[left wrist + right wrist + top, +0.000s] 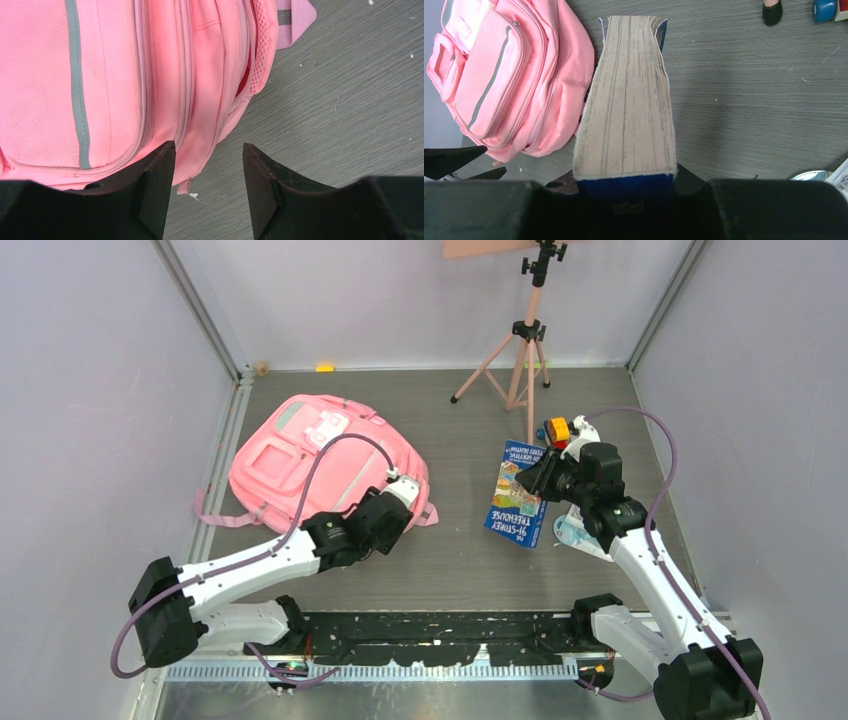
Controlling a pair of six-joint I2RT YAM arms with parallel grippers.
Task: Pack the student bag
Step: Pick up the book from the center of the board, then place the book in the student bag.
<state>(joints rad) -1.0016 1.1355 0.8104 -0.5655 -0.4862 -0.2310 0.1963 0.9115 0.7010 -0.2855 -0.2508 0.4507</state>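
Observation:
The student bag point(320, 455), a big pink backpack, lies flat at the left of the table with its front pockets up; it also shows in the right wrist view point(519, 75). My left gripper point(392, 508) hovers at its near right edge. Its jaws point(209, 150) stand open with the bag's edge and grey table between them. The bag's edge point(125, 75) and a small zip pull point(184, 186) lie just beside the left finger. My right gripper point(545, 475) is shut on a thick blue book point(517, 495), held by its spine end with the page edge point(626, 100) facing up, right of the bag.
A pink tripod point(525, 350) stands at the back centre. An orange and blue toy point(556, 430) sits behind the right gripper. A white and teal item point(575, 535) lies under the right arm. Enclosure walls close in both sides. A small yellow piece point(325, 367) lies at the back edge.

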